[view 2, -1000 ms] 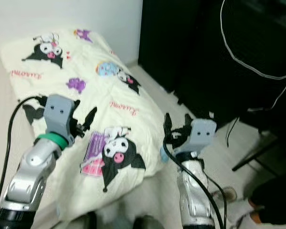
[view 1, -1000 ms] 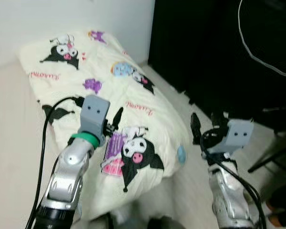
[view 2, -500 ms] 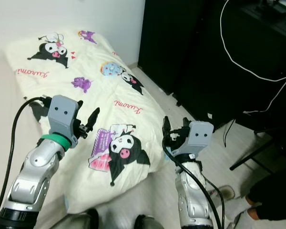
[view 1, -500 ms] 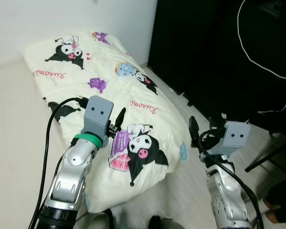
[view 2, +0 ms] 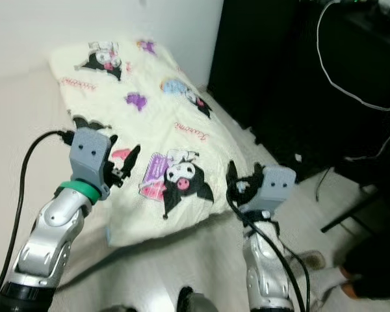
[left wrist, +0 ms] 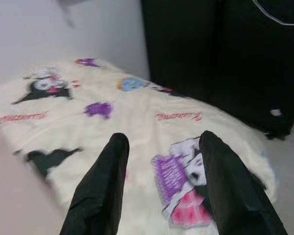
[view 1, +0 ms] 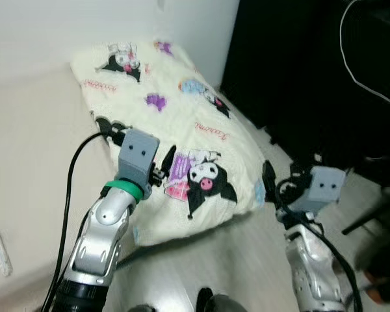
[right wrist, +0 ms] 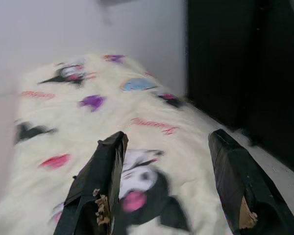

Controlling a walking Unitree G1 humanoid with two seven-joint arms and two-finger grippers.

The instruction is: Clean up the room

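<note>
The left claw (view 1: 164, 164) is raised over the near part of a cream blanket printed with black-and-purple cartoon characters (view 1: 175, 123), its two black fingers (left wrist: 100, 188) spread apart and holding nothing. The blanket lies spread on a pale bed (view 1: 26, 162), running from the white wall (view 1: 65, 26) toward the robot beside a tall black cabinet (view 1: 292, 71). The right claw (view 2: 242, 181) hovers by the blanket's near corner, its fingers (right wrist: 98, 181) also wide apart and empty.

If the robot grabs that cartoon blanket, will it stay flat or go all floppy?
Probably floppy: the blanket is soft cloth with rumpled edges, so it would likely sag and fold from a pinch. It looks puffy, so probably light but bulky. Both open grippers, left and right, hover above it.
</note>
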